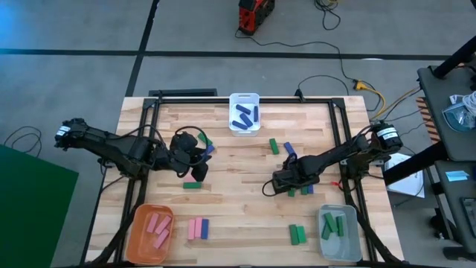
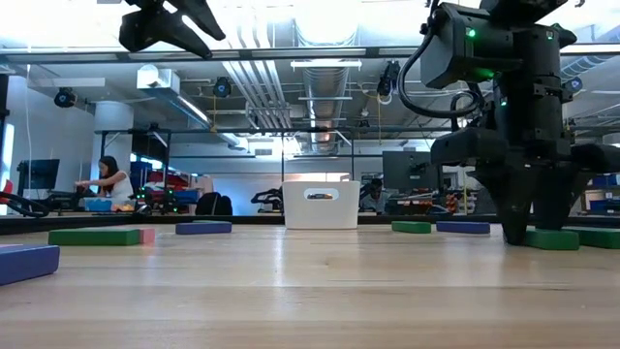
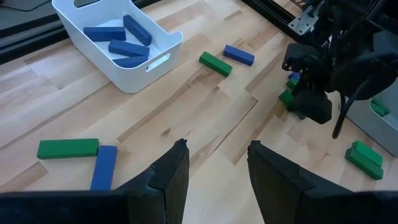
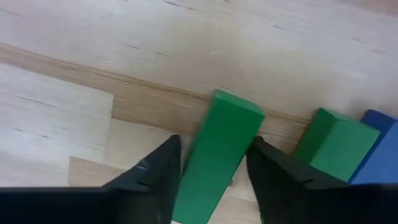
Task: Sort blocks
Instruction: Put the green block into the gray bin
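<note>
Wooden table (image 1: 238,205) under a lofty workshop, with twelve o'clock taken as the top edge of the high view. Carries three bins at its edges and loose blocks scattered between them.

White bin (image 1: 244,113) at twelve o'clock: holds several blue blocks (image 3: 118,40) and no other colour. Orange bin (image 1: 137,237) at seven o'clock: holds a few pink blocks (image 1: 158,225). Grey bin (image 1: 327,246) at five o'clock: holds a few green blocks (image 1: 333,225). So the sorting looks well begun, perhaps near half done.

Left arm reaches in from nine o'clock. Left gripper (image 1: 195,162) hangs well above the wood, fingers spread wide, gripping nothing. Right arm reaches in from three o'clock. Right gripper (image 1: 286,181) is down at the table just right of centre, fingers parted and straddling a green block (image 4: 217,155) that lies flat on the wood, one finger close on each side. Shows no firm squeeze yet. Looks like a pickup bound for the grey bin.

Left to sort, by the look of it:
- second green block (image 4: 333,143) and a blue block (image 4: 379,140), just beside the straddled one
- green-and-blue pair (image 1: 281,147) toward one o'clock
- green bar (image 1: 193,185) and blue bar (image 1: 210,149), near the left gripper
- pink pair (image 1: 195,228) touching a blue piece (image 1: 204,228), at six o'clock
- two green pieces (image 1: 297,234), beside the grey bin
</note>
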